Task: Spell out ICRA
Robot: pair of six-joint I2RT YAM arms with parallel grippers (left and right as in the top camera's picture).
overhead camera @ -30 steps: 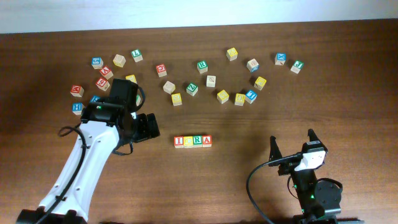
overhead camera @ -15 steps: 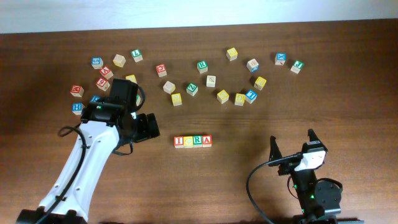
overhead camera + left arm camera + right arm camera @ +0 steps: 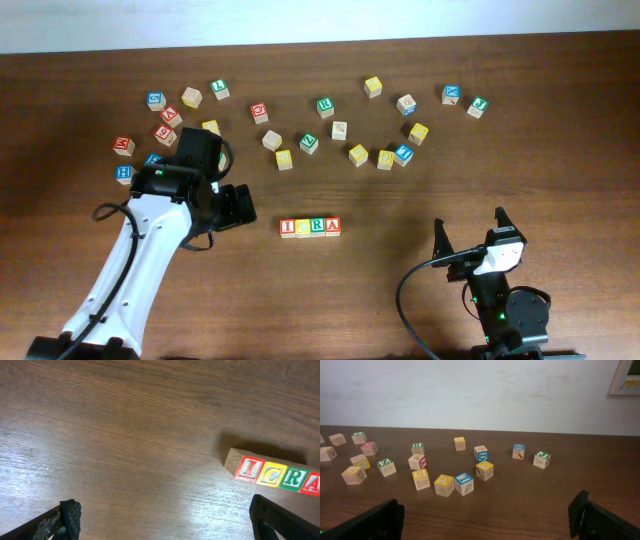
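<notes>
You see the desk (image 3: 420, 290) carrying everything. Your left end effector (image 3: 165, 517) hangs over bare wood with its jaws spread wide and empty, near the I end of the ICRA row (image 3: 310, 227). Your right end effector (image 3: 486, 510) is likewise spread open, holding nothing, well apart from the row. The row's four cubes touch in one straight line mid-desk: red I, yellow C, green R, red A. Loose cubes (image 3: 340, 130) lie scattered beyond it.

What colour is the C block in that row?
Yellow; the C block shows clearest in the left wrist view.
</notes>
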